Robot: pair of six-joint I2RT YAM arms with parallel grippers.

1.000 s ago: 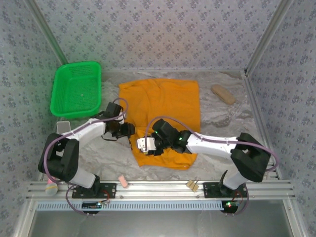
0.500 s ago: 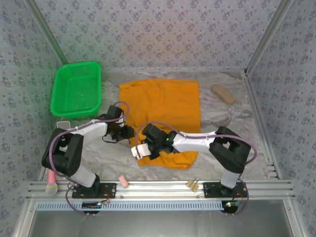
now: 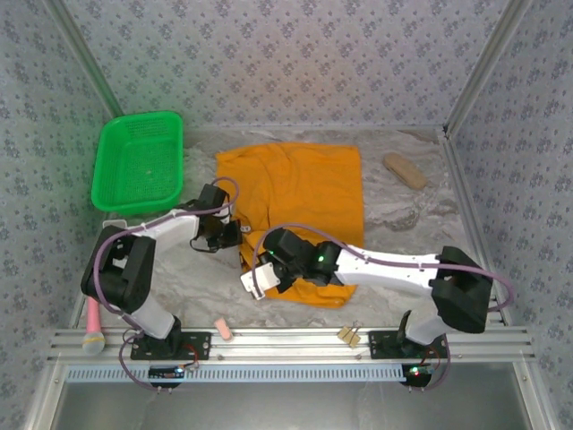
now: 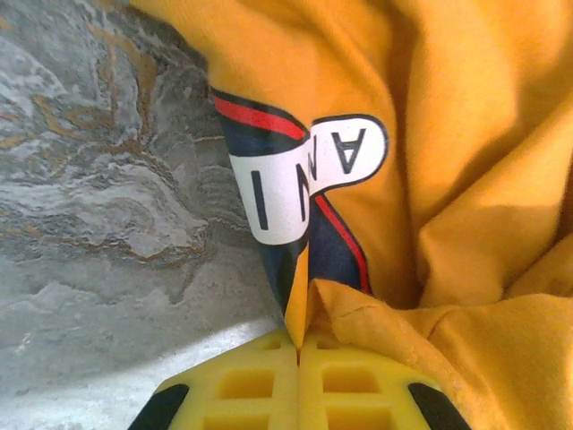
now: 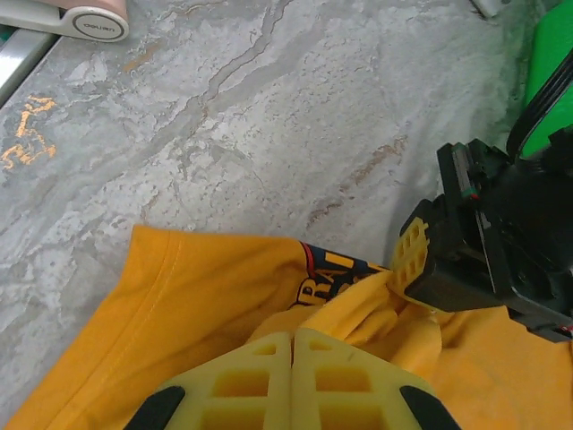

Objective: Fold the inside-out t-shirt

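The left pincer (image 4: 300, 345) is clamping a fold of the inside-out t-shirt (image 3: 300, 193) and the right pincer (image 5: 293, 345) is nipping another close beside. The rest is lying on the bench (image 3: 403, 224) beyond them. I'm holding both, cloth slack.

Item: inside-out t-shirt (image 3: 304, 193), soft orange-yellow fabric.
Place: middle of the bench (image 3: 403, 255), reaching from the far middle toward the near side.
Pose: far part spread flat, roughly rectangular, with shallow wrinkles; near-left part bunched into raised folds.
Print: dark navy graphic (image 4: 295, 179) with a red stripe and a white panel of dark letters, exposed where the left edge turns over.
Hem: stitched edge along the near-left corner, lying on the bench surface.
Grip: left edge pinched in the closed left pincer (image 4: 300, 333), just beside the print; near-left fold pinched in the closed right pincer (image 5: 293, 339).
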